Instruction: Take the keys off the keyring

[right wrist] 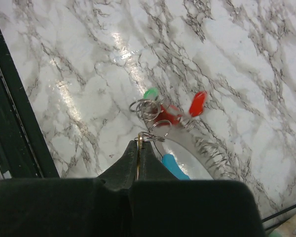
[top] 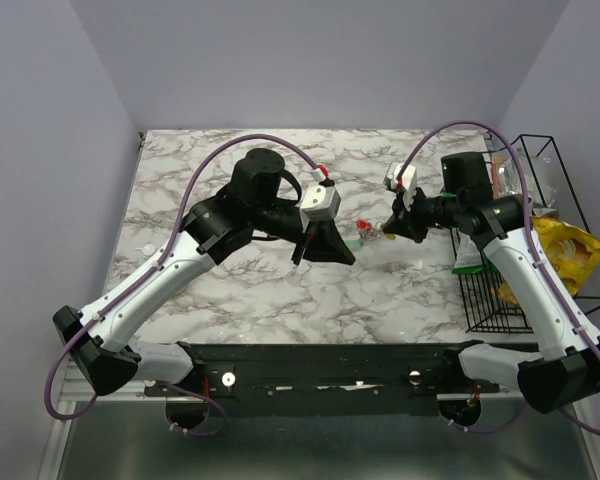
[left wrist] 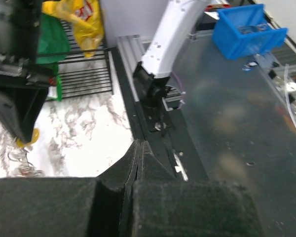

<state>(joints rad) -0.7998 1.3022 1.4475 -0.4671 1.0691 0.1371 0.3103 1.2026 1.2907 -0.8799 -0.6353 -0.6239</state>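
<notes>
Marble tabletop [top: 230, 290] closed in by grey walls on the left and at the back, by a black rail [top: 330, 365] along the lower edge of the top view, and by a black wire basket [left wrist: 86, 81] on the right side. Bare marble across the middle and lower left of that view. Tight only on the right, with the right arm just beside the basket.

Near the centre of the top view, slightly right, between both claws: the keys [right wrist: 198, 103] and the keyring [right wrist: 173, 167]. Tiny heads in red and green, each on a thin wire ring, hanging together from the right gripper above the marble. Of the keyring, only a pale curved arc with a wire coil and a bright blue part, seen in the right wrist view.

Left gripper [left wrist: 138, 148] fully closed on nothing, just left of the keys. Right gripper [right wrist: 138, 145] closed too, pinching a yellow-headed key [left wrist: 27, 138], with a small wire ring touching its tips.

Yellow snack bag [top: 565, 250] in the basket, with a red logo; lettering too blurred to read.
</notes>
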